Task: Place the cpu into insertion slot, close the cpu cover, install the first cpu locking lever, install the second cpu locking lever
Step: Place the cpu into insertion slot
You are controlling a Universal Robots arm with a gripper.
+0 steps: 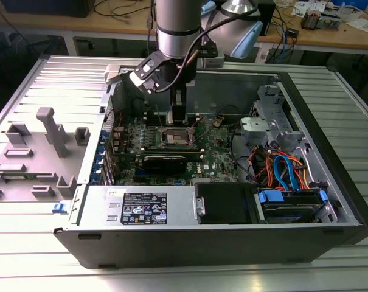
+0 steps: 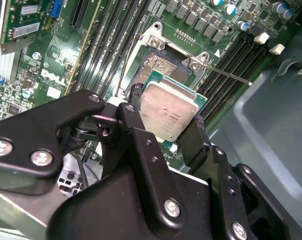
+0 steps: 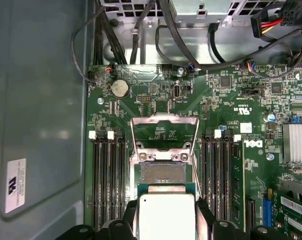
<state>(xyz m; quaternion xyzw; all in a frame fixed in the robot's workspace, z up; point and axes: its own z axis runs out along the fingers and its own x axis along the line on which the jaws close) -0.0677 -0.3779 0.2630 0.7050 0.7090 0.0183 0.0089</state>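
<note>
My gripper (image 2: 165, 127) is shut on the cpu (image 2: 168, 107), a silver-topped square chip pinched by its edges between two black fingers (image 2: 136, 130). In the first wrist view the cpu (image 3: 166, 212) hangs just short of the insertion slot (image 3: 163, 172), whose dark pin field lies bare. The cpu cover (image 3: 164, 117) is swung open and lies back over the green board beyond the slot. A thin locking lever (image 2: 230, 75) sticks out beside the insertion slot (image 2: 158, 67). In the exterior view my gripper (image 1: 177, 118) hovers low over the insertion slot (image 1: 179, 137).
Long black memory slots (image 3: 108, 180) flank the socket on both sides. A heatsink (image 3: 295, 142) and cables (image 3: 141, 35) sit around the board. The open case's metal walls (image 1: 329, 134) and drive bay with coloured cables (image 1: 287, 170) are at the exterior view's right.
</note>
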